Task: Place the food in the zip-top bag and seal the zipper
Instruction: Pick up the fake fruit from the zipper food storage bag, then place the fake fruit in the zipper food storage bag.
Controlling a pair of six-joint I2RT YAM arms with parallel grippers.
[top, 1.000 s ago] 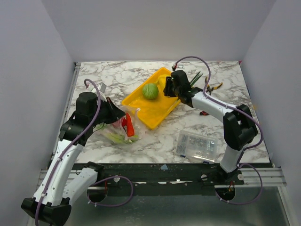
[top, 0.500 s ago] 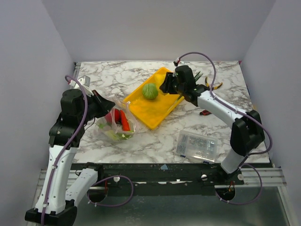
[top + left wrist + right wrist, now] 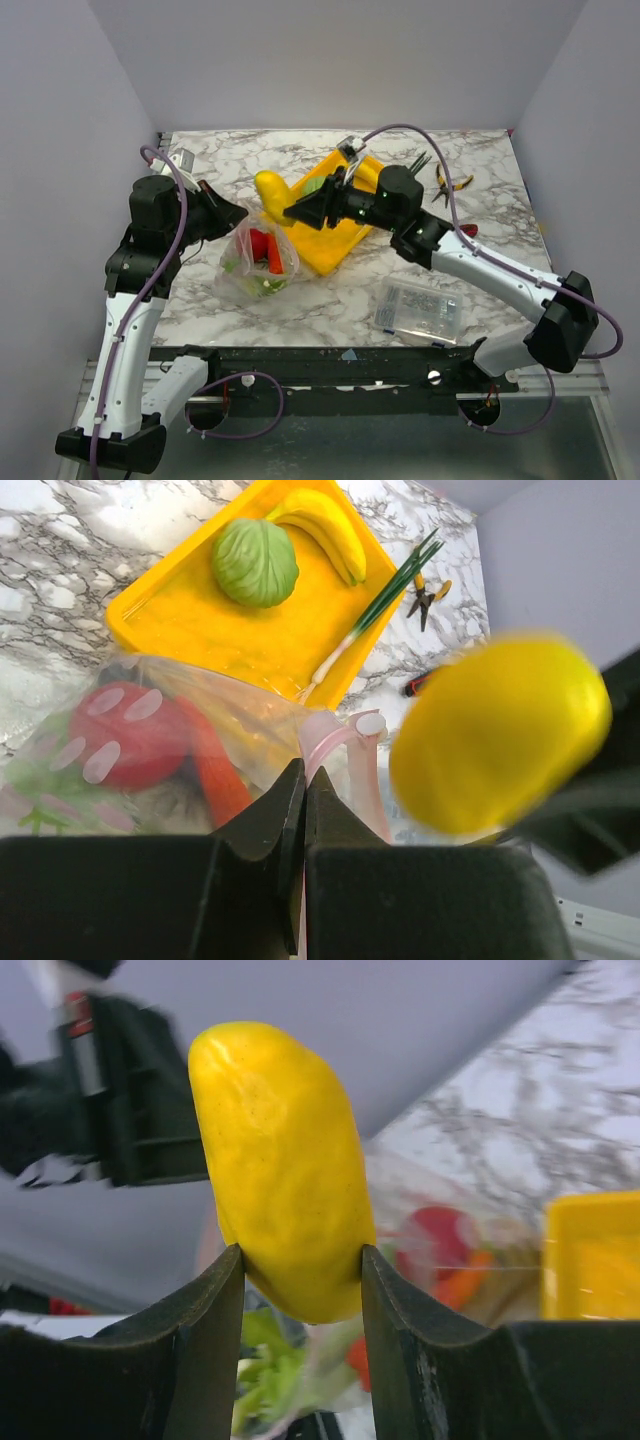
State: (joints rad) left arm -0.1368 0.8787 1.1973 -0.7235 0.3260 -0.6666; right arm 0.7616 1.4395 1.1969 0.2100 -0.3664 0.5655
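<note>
Right gripper [image 3: 300,1252] jaws clamp yellow food [image 3: 269,187]; left gripper [image 3: 303,776] jaws pinch zip-top bag [image 3: 255,265] mouth. Advise lowering over the opening before release.

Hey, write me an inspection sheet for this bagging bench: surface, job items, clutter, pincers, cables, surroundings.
Surface: marble table, no spills seen.
Job's things: zip-top bag holds tomato, pepper, greens; green cabbage, bananas in yellow tray, leek across its edge.
Clutter: pliers, red knife, clear parts box.
Grippers: left pincer shut on the bag's pink zipper; right pincer shut on yellow toy food beside the bag mouth.
Cables: purple cables loop off both arms, no snag seen.
Surroundings: grey walls, nothing else seen.
</note>
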